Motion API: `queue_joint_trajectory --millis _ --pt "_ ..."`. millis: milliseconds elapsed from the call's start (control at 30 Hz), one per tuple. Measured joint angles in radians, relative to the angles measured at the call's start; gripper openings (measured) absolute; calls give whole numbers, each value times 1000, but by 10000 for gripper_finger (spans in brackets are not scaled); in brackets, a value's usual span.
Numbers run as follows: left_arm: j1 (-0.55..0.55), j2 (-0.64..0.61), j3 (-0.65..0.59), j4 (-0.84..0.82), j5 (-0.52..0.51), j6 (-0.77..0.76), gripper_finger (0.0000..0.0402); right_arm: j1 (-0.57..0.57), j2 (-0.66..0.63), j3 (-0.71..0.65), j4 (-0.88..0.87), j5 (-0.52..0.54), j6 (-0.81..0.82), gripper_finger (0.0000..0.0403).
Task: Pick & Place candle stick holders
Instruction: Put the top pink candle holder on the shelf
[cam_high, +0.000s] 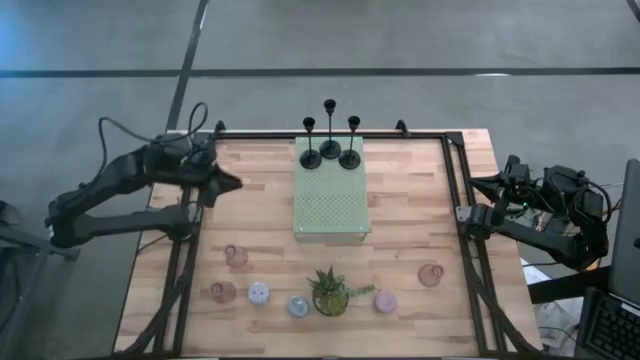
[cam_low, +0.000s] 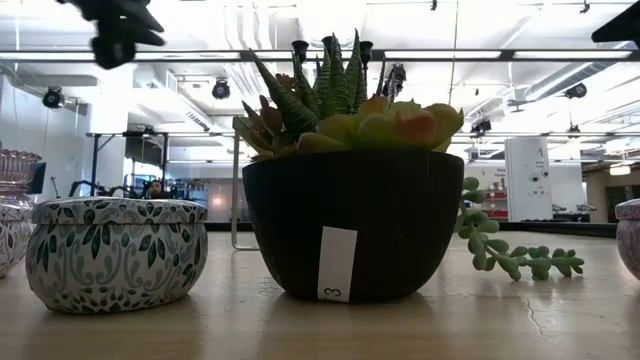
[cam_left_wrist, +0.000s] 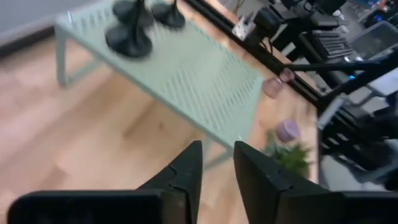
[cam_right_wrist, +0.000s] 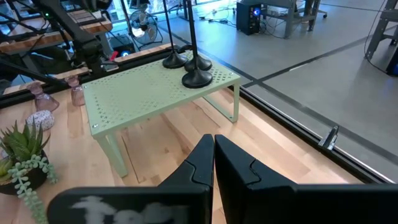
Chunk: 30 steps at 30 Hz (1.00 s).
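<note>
Above the surface's (cam_high: 400, 200) left side, the left claw (cam_high: 236, 183) hovers empty, fingers narrowly parted. Three black candlesticks (cam_high: 329, 140) stand on the green stand (cam_high: 331, 205); next it should spread wider, then descend squarely over a pink glass holder (cam_high: 235, 256). The right claw (cam_high: 462, 214) waits, pressed together.

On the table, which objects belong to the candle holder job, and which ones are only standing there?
Belong to the job:
- three black candle sticks on the stand
- three pink glass holders
- three round pastel cups

Only standing there:
- green perforated stand
- potted plant
</note>
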Motion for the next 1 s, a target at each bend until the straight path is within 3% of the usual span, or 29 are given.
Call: queue_joint_trajectory --millis 167,300,467,600,733,867,933,1000 --pt "-103 -76 -75 17 -22 -139 74 0 0 0 0 0 0 8" --pt "-213 -99 -108 30 -118 -183 72 0 0 0 0 0 0 8" --pt "-426 -70 -132 115 -375 -285 71 0 0 0 0 0 0 8" --pt "-665 -19 -145 159 -602 -368 71 0 0 0 0 0 0 8" --pt "-911 78 -148 175 -917 -483 71 0 0 0 0 0 0 8" --pt "-1079 177 -148 193 -1217 -587 71 0 0 0 0 0 0 8" --pt "-1106 223 -148 189 -1263 -596 71 0 0 0 0 0 0 8" --pt "-1109 261 -150 180 -1235 -600 71 0 0 0 0 0 0 8"
